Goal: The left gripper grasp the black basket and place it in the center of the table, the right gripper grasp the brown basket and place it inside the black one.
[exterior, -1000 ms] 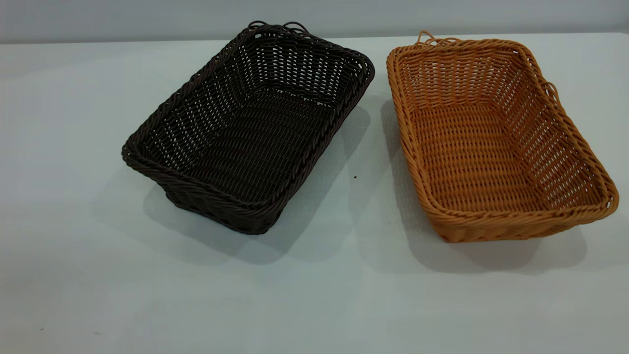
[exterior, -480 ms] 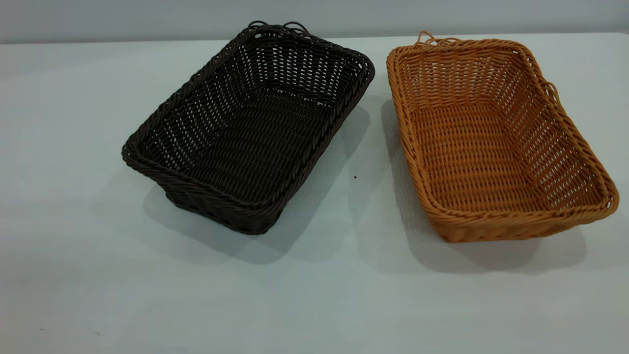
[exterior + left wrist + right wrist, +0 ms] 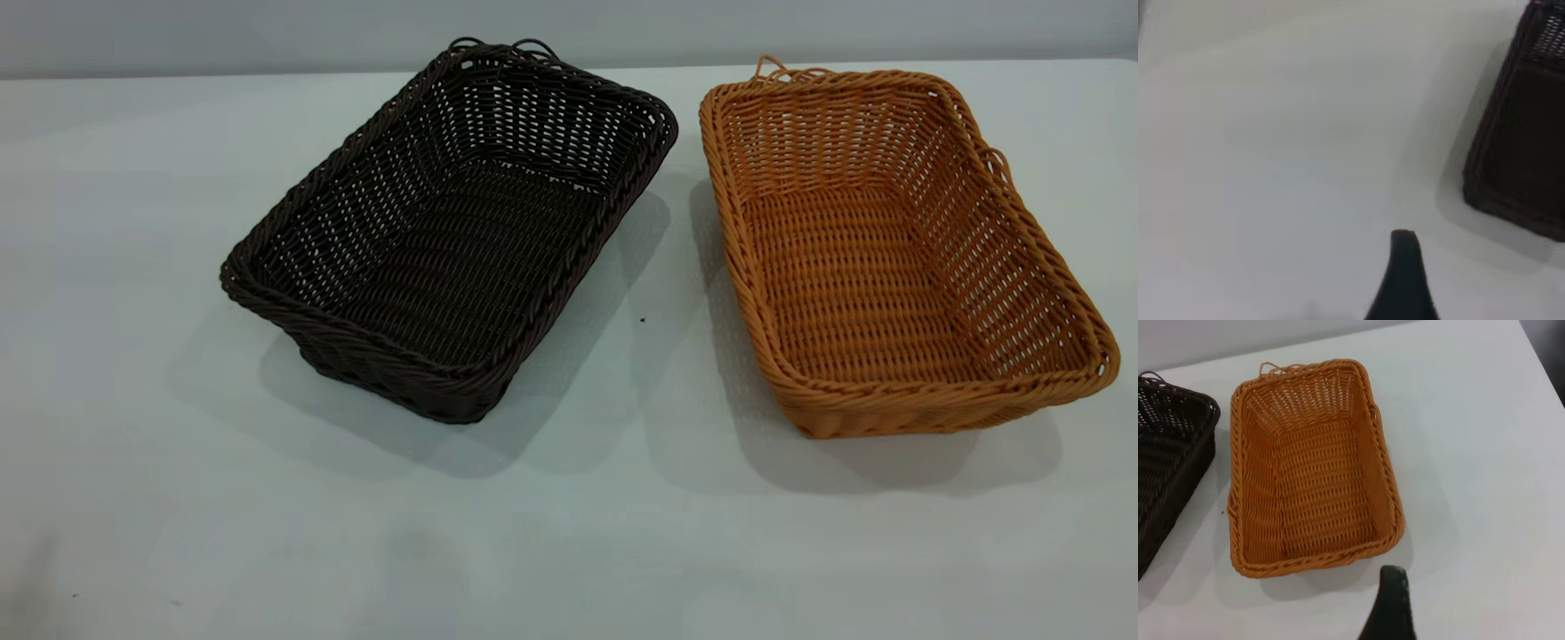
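The black basket (image 3: 449,236) stands left of the middle of the table (image 3: 569,533), turned at an angle. The brown basket (image 3: 889,249) stands to its right, a narrow gap between them. Both are empty and upright. Neither gripper shows in the exterior view. In the left wrist view a black part of the left gripper (image 3: 1405,280) hangs over bare table, apart from a corner of the black basket (image 3: 1518,147). In the right wrist view a black part of the right gripper (image 3: 1391,607) is just off the near short rim of the brown basket (image 3: 1311,473), not touching it.
The table's far edge meets a grey wall (image 3: 267,36). The table's right edge (image 3: 1541,367) shows in the right wrist view, with the black basket (image 3: 1168,453) beside the brown one. A small dark speck (image 3: 642,320) lies between the baskets.
Both baskets stay where they were. A faint shadow has come onto the near left part of the table.
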{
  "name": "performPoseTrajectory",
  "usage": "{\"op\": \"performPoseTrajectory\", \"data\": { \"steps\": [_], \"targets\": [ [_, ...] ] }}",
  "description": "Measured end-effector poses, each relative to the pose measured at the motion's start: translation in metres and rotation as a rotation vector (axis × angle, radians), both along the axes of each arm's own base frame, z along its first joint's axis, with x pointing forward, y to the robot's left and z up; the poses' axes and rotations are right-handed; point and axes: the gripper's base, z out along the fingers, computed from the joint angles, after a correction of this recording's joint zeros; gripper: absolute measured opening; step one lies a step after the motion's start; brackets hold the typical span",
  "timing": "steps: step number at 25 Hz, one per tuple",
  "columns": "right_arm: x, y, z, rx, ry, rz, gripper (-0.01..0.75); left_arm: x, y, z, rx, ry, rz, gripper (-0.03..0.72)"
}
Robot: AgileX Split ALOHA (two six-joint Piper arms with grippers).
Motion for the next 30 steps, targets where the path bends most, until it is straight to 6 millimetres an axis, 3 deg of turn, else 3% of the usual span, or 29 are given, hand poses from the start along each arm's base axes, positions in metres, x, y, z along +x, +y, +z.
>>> {"op": "performPoseTrajectory", "data": {
  "steps": [8,12,16,22,30],
  "targets": [
    [0.041,0.001,0.001,0.021,0.075,-0.005,0.565,0.105,-0.009,-0.015,-0.003,-0.005,-0.131,0.531],
    [0.058,0.004,-0.003,0.072,0.131,-0.007,0.565,0.149,-0.026,-0.038,0.028,0.027,-0.217,0.531],
    [0.07,0.006,-0.008,0.105,0.18,-0.007,0.565,0.191,-0.041,-0.075,0.041,0.092,-0.248,0.531],
    [0.085,0.01,-0.017,0.16,0.272,-0.009,0.565,0.234,-0.068,-0.126,0.055,0.194,-0.317,0.531],
    [0.108,0.014,-0.037,0.22,0.447,-0.021,0.565,0.266,-0.092,-0.18,0.066,0.278,-0.37,0.531]
  ]
}}
